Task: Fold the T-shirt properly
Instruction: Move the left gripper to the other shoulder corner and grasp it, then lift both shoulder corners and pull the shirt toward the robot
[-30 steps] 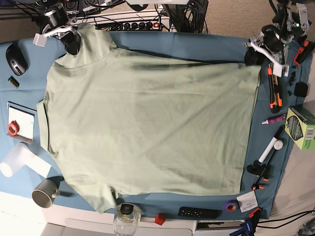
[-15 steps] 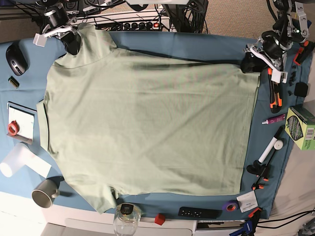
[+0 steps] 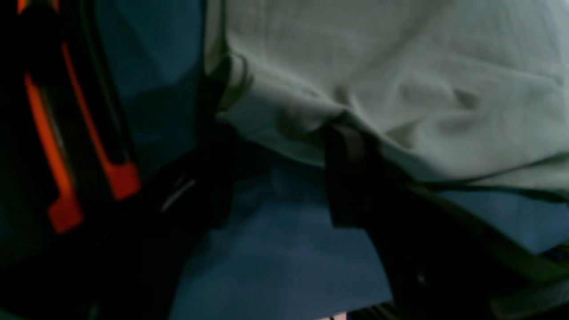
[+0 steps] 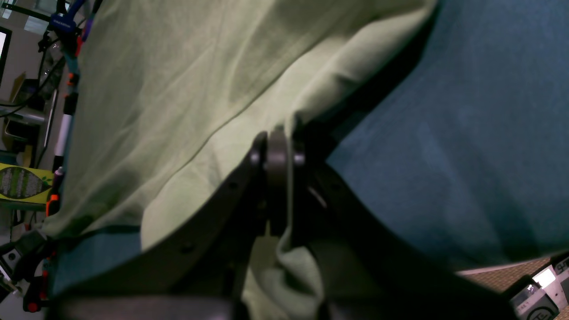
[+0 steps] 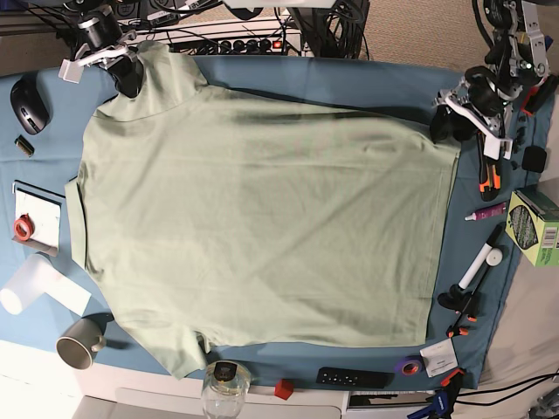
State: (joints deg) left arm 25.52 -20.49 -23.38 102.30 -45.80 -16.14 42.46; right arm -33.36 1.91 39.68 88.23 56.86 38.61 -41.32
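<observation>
T-shirt [image 5: 262, 227]: lay spread flat across the blue-clothed tabletop [image 5: 349, 78], filling most of it.
Left gripper [image 5: 454, 118]: a second earlier it was part open, moving to the hem corner; by this moment its jaws had spread wide and the corner lay loose on the cloth, between the dark fingers [image 3: 351, 173].
Right gripper [image 4: 278, 151]: jaws still pinched shut on the T-shirt's sleeve edge at the opposite far corner.
Meaning: the hem side looked about to be gripped; the fold itself probably had not begun.
</observation>
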